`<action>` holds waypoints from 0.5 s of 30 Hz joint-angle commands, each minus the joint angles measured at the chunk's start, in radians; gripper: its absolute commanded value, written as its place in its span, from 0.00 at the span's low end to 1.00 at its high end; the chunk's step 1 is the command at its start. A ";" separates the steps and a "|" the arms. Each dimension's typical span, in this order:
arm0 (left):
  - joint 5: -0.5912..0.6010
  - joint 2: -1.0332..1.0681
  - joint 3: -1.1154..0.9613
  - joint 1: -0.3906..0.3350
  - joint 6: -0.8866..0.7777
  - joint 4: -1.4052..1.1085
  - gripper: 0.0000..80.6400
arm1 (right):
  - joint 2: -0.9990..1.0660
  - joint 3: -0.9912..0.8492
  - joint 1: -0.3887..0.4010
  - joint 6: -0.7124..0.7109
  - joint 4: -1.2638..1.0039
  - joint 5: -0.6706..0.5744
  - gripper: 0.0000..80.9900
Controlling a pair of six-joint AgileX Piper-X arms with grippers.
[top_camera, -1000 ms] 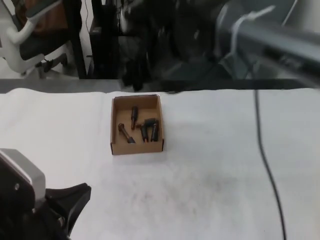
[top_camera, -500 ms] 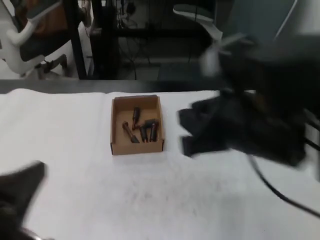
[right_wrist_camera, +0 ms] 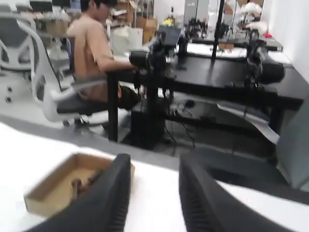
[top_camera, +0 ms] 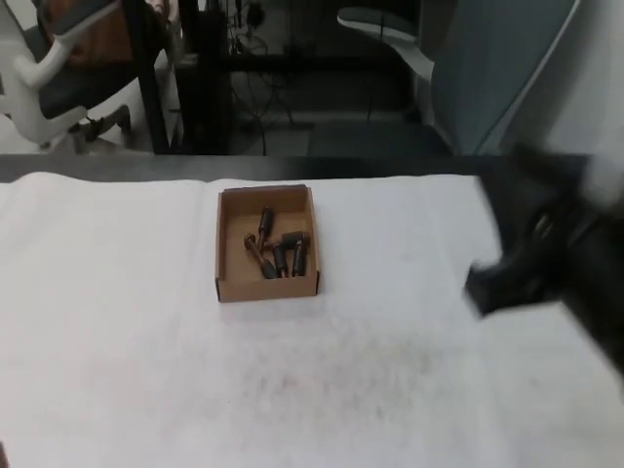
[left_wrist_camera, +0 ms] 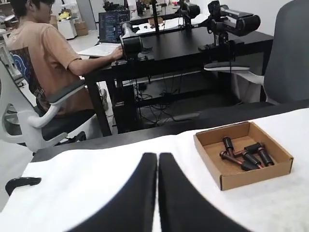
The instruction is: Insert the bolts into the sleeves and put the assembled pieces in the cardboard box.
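Observation:
A small cardboard box (top_camera: pixel 268 289) sits on the white cloth, left of the bench's middle. Several dark bolt-and-sleeve pieces (top_camera: pixel 278 252) lie loose inside it. My left gripper (left_wrist_camera: pixel 158 157) is shut, its two black fingers pressed together with nothing between them; the box (left_wrist_camera: pixel 251 175) and its pieces (left_wrist_camera: pixel 244 154) lie ahead of it, off to one side. My right gripper (right_wrist_camera: pixel 155 164) is open and empty, well back from the box (right_wrist_camera: pixel 43 205). In the high view the right arm (top_camera: pixel 546 258) is a dark blur at the bench's right edge.
White cloth (top_camera: pixel 322 380) covers most of the bench top. Behind the far edge stand a black desk (left_wrist_camera: pixel 193 48) with other arms on it and office chairs (top_camera: pixel 49 78). A person sits at that desk, away from the bench.
The right arm swept from behind the box across to the bench's right edge. The left arm, at the lower left a second ago, has dropped out of the high view. The pieces in the box shifted slightly.

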 commanded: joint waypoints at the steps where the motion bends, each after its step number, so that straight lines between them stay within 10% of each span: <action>1: -0.017 0.010 0.023 0.002 0.007 0.009 0.02 | 0.101 0.023 -0.066 -0.014 0.006 0.005 0.40; 15: -0.011 0.010 0.036 0.002 -0.044 0.002 0.02 | 0.255 0.016 -0.625 0.139 -0.122 -0.288 0.40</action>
